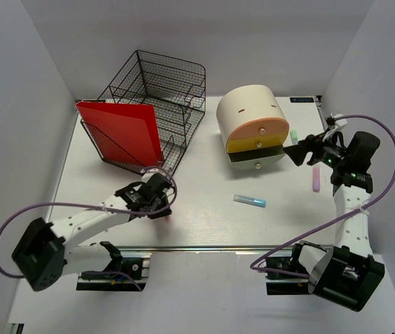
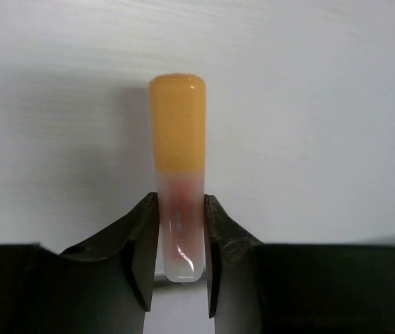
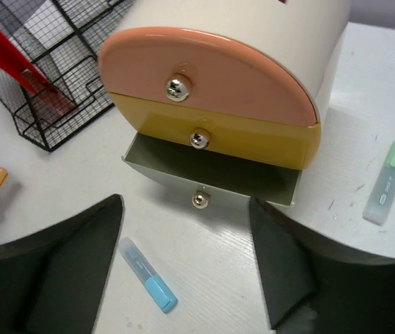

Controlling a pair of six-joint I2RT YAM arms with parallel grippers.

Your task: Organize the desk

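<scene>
Desk (image 1: 204, 223): L gripper (image 2: 181, 209) clamps orange-capped marker (image 2: 177, 125) (R gripper (image 3: 184, 203) wide open)

A matte white desk (image 1: 204, 223) with a silver rail (image 1: 204, 248) along its near edge. A round beige drawer unit (image 1: 253, 111) stands toward the back, its lowest drawer pulled open. Left of the drawer unit, close but apart from it, stands a black wire mesh tray (image 1: 162, 76). Just in front of the drawer unit a blue-capped marker (image 1: 250, 201) lies flat. Just right of the unit lies a green-capped marker (image 1: 294, 136). Further right and nearer the front lies a pink marker (image 1: 317, 181). Well to the unit's front left is an orange-capped marker (image 2: 176, 139), low against the white surface.
</scene>
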